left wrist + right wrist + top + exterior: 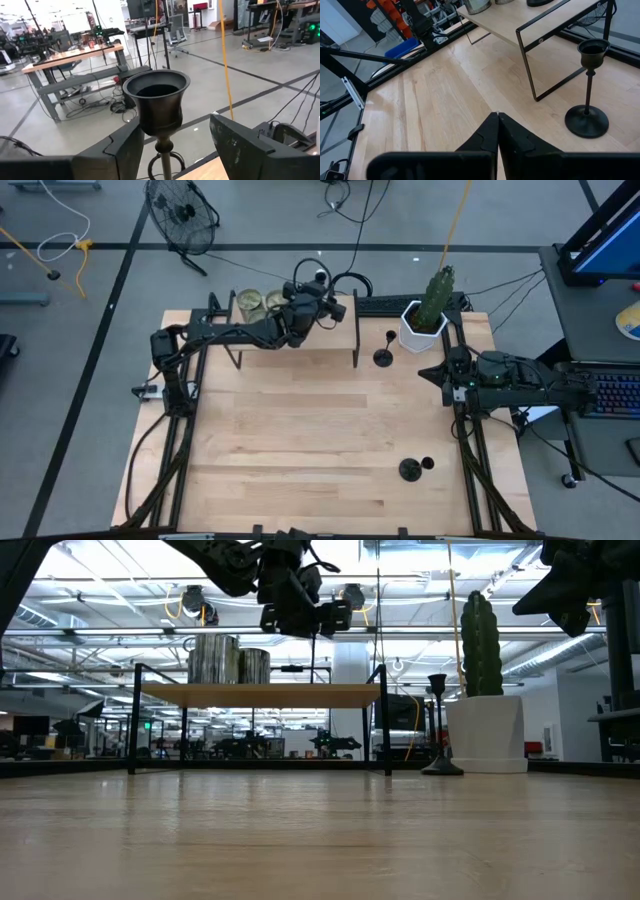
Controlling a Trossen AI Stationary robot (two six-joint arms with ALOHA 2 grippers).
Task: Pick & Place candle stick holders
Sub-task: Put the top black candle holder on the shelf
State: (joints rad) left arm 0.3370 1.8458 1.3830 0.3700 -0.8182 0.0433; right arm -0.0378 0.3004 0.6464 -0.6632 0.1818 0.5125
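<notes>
Left hand (172,150) open wide above small shelf (300,330), fingers (115,150) either side of candle holder (159,107), not touching. Right hand (497,132) shut tight over right table (300,440) edge. Second holder (384,355) beside cactus pot (422,330); third (412,469) near front, open wood around.

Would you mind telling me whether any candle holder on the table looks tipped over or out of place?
No, one candle holder stands upright near the table's front right edge, while another holder stands upright beside the white pot.
</notes>
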